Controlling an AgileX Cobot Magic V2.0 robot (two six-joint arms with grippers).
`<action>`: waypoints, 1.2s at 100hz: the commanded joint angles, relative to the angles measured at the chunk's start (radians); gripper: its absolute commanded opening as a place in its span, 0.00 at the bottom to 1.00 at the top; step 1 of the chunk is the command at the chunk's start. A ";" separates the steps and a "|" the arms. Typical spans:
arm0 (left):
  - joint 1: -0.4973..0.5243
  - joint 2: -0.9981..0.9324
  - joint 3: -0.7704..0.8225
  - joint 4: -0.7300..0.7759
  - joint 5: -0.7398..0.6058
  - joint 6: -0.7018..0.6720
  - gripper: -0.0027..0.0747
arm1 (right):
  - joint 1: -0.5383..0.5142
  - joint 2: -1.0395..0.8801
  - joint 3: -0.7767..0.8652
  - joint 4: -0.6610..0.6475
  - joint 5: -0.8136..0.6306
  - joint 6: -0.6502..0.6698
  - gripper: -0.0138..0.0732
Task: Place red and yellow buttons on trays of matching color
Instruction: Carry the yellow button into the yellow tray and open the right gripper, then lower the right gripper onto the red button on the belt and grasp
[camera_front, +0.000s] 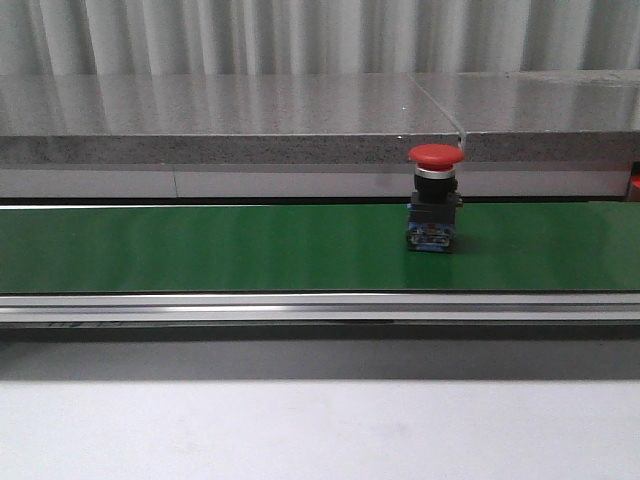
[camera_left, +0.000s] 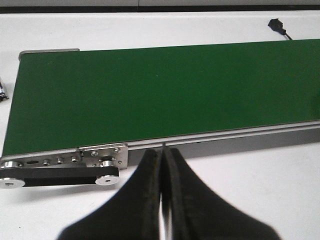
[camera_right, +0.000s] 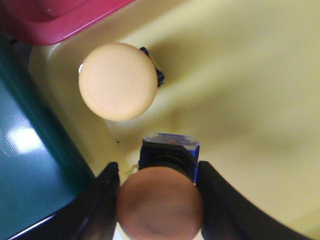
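Matt green belt (camera_front: 220, 245) in a brushed metal frame (camera_front: 300, 305); the red button (camera_front: 435, 155) cap is glossy plastic.

Back wall: pale corrugated panel (camera_front: 300, 35), vertical ribs, lit evenly.
Ledge: grey speckled slab (camera_front: 220, 120) across the front view — glossy top, a seam right of centre.
Conveyor: green belt (camera_front: 200, 248) running the full width, with a silver rail (camera_front: 300, 305) along its near edge.
Table: white surface (camera_front: 320, 430) in front — matte, softly lit.
Cable: black plug (camera_left: 276, 25) on the white surface beyond the belt.
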 joint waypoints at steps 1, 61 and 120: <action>-0.007 0.002 -0.026 -0.009 -0.062 0.000 0.01 | -0.007 -0.015 -0.018 0.004 -0.040 0.001 0.43; -0.007 0.002 -0.026 -0.009 -0.062 0.000 0.01 | -0.014 0.029 -0.007 0.008 -0.042 0.001 0.79; -0.007 0.002 -0.026 -0.009 -0.062 0.000 0.01 | 0.087 -0.241 -0.060 -0.005 0.083 -0.029 0.81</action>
